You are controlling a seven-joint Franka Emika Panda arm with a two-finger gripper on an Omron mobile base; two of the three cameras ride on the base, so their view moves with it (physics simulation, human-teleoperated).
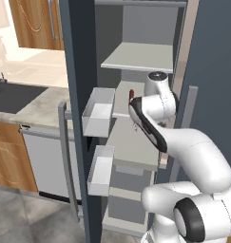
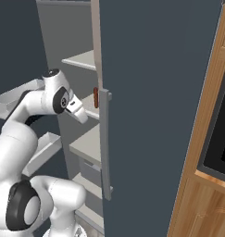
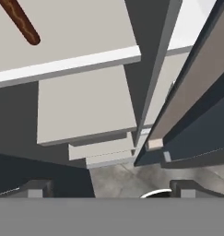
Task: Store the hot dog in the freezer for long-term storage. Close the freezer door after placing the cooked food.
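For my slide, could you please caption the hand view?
Thin reddish-brown hot dog lying on a pale grey freezer shelf, open gripper nearby.

The thin reddish-brown hot dog [image 3: 22, 23] lies on a pale grey shelf inside the freezer [image 1: 136, 57]; the freezer door [image 1: 81, 142] stands open.

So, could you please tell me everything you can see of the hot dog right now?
The hot dog is a thin reddish-brown rod with a paler wavy line along it and a rounded end. It lies flat on a pale grey shelf inside the freezer, near the shelf's edge. From the left base view only a short red piece shows beside the arm. Nothing grips it; the gripper is open and apart from it.
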